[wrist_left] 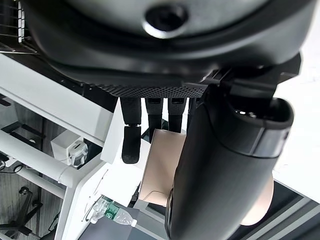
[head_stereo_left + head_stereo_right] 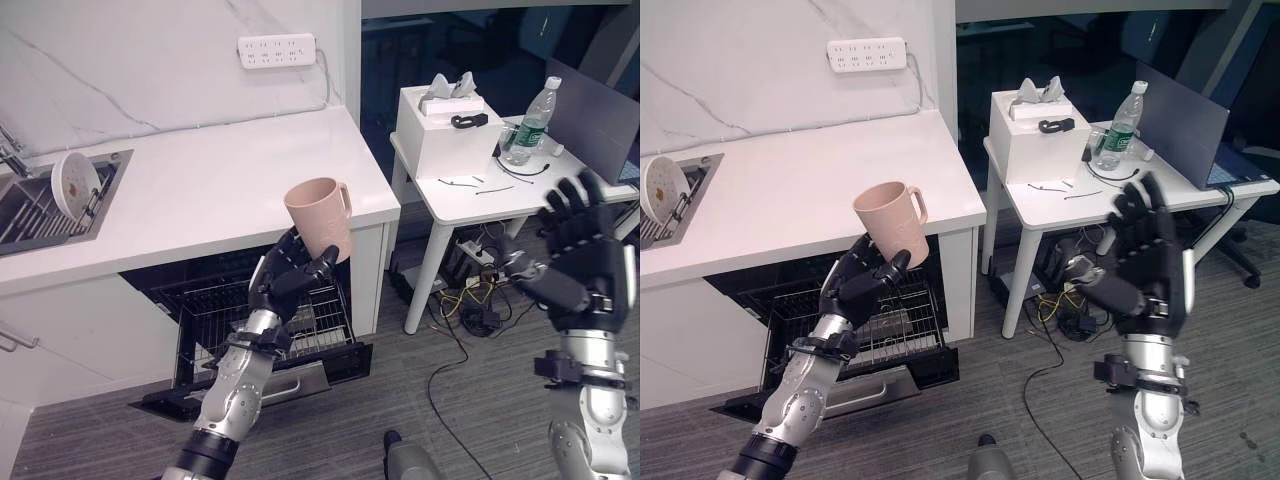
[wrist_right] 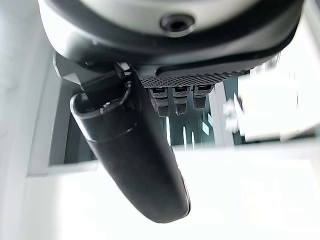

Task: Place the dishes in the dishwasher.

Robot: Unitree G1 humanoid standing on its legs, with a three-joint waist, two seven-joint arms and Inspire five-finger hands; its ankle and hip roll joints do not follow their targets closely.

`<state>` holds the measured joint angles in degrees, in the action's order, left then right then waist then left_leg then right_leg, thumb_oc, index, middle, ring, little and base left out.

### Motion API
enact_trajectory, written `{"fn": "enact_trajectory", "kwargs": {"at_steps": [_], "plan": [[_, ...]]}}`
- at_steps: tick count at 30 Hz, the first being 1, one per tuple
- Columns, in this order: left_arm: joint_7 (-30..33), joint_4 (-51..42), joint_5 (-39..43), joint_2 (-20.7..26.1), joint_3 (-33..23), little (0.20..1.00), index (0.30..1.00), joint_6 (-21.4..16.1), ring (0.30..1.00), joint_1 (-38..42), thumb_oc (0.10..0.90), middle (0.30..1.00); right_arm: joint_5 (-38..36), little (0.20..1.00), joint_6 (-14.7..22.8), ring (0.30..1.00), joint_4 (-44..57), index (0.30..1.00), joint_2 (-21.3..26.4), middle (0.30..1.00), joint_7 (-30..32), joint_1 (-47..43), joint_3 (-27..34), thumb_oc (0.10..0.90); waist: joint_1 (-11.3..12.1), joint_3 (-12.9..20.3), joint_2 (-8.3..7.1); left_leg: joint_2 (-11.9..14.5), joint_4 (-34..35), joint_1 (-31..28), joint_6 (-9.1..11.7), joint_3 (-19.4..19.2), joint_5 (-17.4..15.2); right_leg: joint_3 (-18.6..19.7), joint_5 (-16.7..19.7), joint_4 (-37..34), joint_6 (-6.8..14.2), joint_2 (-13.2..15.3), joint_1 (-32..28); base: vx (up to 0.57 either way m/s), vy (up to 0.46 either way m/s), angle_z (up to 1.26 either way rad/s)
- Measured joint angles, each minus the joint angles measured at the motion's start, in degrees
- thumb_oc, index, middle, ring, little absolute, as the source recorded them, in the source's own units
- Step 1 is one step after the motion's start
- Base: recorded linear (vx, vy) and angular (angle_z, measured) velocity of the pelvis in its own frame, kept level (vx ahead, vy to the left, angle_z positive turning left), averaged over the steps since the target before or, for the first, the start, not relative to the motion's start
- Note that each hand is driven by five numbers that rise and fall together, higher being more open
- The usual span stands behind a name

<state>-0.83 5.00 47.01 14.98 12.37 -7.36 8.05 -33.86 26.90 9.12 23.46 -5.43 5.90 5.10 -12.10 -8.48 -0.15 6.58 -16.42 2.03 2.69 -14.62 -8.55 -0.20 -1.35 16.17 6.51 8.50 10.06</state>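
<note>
Left hand (image 2: pixel 285 285) grips a pink mug (image 2: pixel 322 217) above the open dishwasher (image 2: pixel 265 325), right hand (image 2: pixel 585 255) open and moving; best lowered slowly, turned mouth-down, onto a rack.

Your left robot hand (image 2: pixel 862 283) gripped a pink mug (image 2: pixel 894 223) upright above the open dishwasher's wire rack (image 2: pixel 902 322), beside the white counter (image 2: pixel 790 190). Your right robot hand (image 2: pixel 1148 262) moved open near a side table (image 2: pixel 1160 185).
</note>
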Motion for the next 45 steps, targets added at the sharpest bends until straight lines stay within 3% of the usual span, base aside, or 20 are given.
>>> {"fn": "enact_trajectory", "kwargs": {"at_steps": [4, 10, 18, 22, 28, 33, 39, 45], "plan": [[0.71, 0.05, -0.72, -0.07, 1.76, 0.3, 0.3, -0.01, 0.3, 0.02, 0.4, 0.3, -0.09, 0.9, -2.12, 0.9, 0.43, 0.9, 3.62, 0.9, -3.83, -2.1, -5.23, 0.8, 1.46, 0.79, 0.23, 0.01, 0.25, 0.01, -0.1, 0.11, 0.18, -0.14, 0.01, 0.14, -0.06, 0.03, 0.07, 0.0, -0.003, 0.01], [5.58, 0.33, -8.32, 0.04, 3.57, 0.3, 0.3, -0.48, 0.3, 0.01, 0.4, 0.3, -1.83, 0.9, -4.73, 0.9, 0.41, 0.9, 3.85, 0.9, -3.89, -6.28, -9.32, 0.8, 4.44, 0.97, 0.2, 0.02, 0.41, 0.07, 0.32, 0.76, 0.74, -0.52, -0.06, 0.44, -0.27, -0.02, 0.01, 0.01, -0.006, 0.05], [20.97, 1.21, -22.59, 0.91, 3.82, 0.3, 0.3, -7.51, 0.3, 0.12, 0.4, 0.3, -4.67, 0.9, -7.9, 0.9, -0.8, 0.9, 2.55, 0.9, 1.07, -9.51, -15.25, 0.8, 6.2, 1.69, -0.93, -0.04, 0.58, 0.39, 0.49, 2.39, 1.17, -1.99, -0.29, 0.96, -0.94, 0.18, -0.36, 0.0, -0.017, 0.1], [28.77, 1.37, -26.5, 0.52, 5.56, 0.3, 0.3, -9.36, 0.3, 0.3, 0.4, 0.3, -4.12, 0.9, -7.97, 0.9, -0.97, 0.9, 1.52, 0.9, 5.59, -12.91, -17.55, 0.8, 7.76, 1.72, -1.03, -0.05, 0.61, 0.35, 0.47, 2.55, 1.29, -2.17, -0.26, 0.98, -0.96, 0.23, -0.53, -0.01, -0.012, 0.02], [42.1, 1.8, -36.59, -0.57, 7.77, 0.3, 0.3, -11.56, 0.3, 0.75, 0.4, 0.3, -3.08, 0.9, -8.21, 0.9, -0.99, 0.9, 1.36, 0.9, 7.93, -19.62, -19.64, 0.8, 7.89, 2.06, -2.26, -0.03, 0.73, 0.84, 0.59, 3.68, 1.82, -3.24, -0.29, 0.99, -1.03, 0.26, -0.62, -0.02, -0.027, 0.08], [51.02, 2.92, -41.86, -0.63, 7.59, 0.3, 0.3, -13.39, 0.3, 3.53, 0.4, 0.3, -9.15, 0.9, -9.99, 0.9, -1.49, 0.9, -0.9, 0.9, 7.44, -20.17, -22.33, 0.8, 9.24, 2.15, -2.43, 0.0, 0.85, 0.77, 0.6, 4.11, 2.12, -3.76, -0.47, 1.04, -1.17, 0.35, -0.91, -0.01, -0.013, 0.05], [56.47, 4.21, -46.07, -2.2, 7.77, 0.3, 0.3, -15.16, 0.3, 4.49, 0.4, 0.3, -10.14, 0.9, -13.29, 0.9, -5.5, 0.9, -3.1, 0.9, 9.29, -23.87, -27.56, 0.8, 9.44, 2.15, -2.43, -0.17, 0.88, 0.9, 0.39, 5.36, 2.29, -4.95, -0.84, 1.05, -1.21, 0.73, -1.55, -0.01, -0.008, 0.1], [59.22, 4.74, -47.91, -2.98, 7.99, 0.3, 0.3, -16.88, 0.3, 5.01, 0.4, 0.3, -11.37, 0.9, -14.13, 0.9, -5.83, 0.9, -5.32, 0.9, 11.58, -25.8, -28.43, 0.8, 10.85, 2.15, -2.42, -0.16, 1.29, 0.86, 0.6, 5.73, 2.66, -5.1, -0.86, 1.09, -1.27, 0.91, -1.61, 0.0, -0.001, 0.02]]}}
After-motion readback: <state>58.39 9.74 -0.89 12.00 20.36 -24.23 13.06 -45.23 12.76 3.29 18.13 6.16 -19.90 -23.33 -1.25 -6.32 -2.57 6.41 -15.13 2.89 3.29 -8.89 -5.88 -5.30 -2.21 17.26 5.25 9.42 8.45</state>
